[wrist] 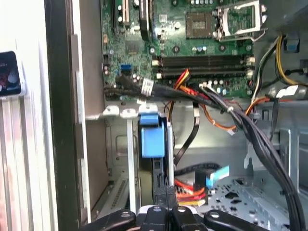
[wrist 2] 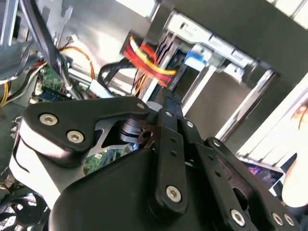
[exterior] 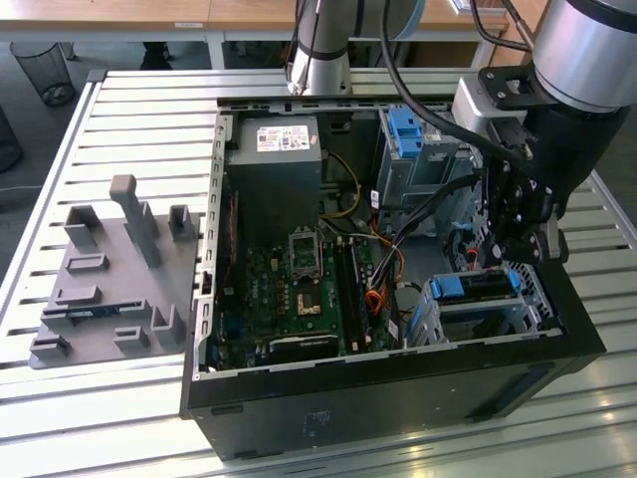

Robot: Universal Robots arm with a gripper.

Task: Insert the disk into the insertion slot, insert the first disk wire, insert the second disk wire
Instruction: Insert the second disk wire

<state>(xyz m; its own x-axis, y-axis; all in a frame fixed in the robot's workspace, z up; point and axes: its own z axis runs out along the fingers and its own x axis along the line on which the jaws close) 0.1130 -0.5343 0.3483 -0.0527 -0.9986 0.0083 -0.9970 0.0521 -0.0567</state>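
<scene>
the first step looks to be done: seating the disk (exterior: 476, 285) in the insertion slot (exterior: 498, 317). the disk sits down in the slot, its blue caddy edge showing just above the perforated silver bay, so it seems seated. the gripper (exterior: 518, 254) hangs directly over the slot, at the disk's upper edge. in the first wrist view the jaws appear drawn close together, empty, at the thin dark body of the disk (wrist: 151, 139), whose blue end points away from them. no wire looks plugged into the disk yet.

judging from this, the insertion called for a straight push along the slot's length, keeping the caddy square to the bay walls so it did not bind.

room is tight. a thick bundle of black cables (wrist: 250, 130) crosses just beyond the slot, and red and yellow wires (wrist 2: 147, 60) lie beside it. the black wall of the computer case (exterior: 378, 398) runs close along the slot's outer side. the motherboard (exterior: 299, 289) lies well apart from the slot.
</scene>
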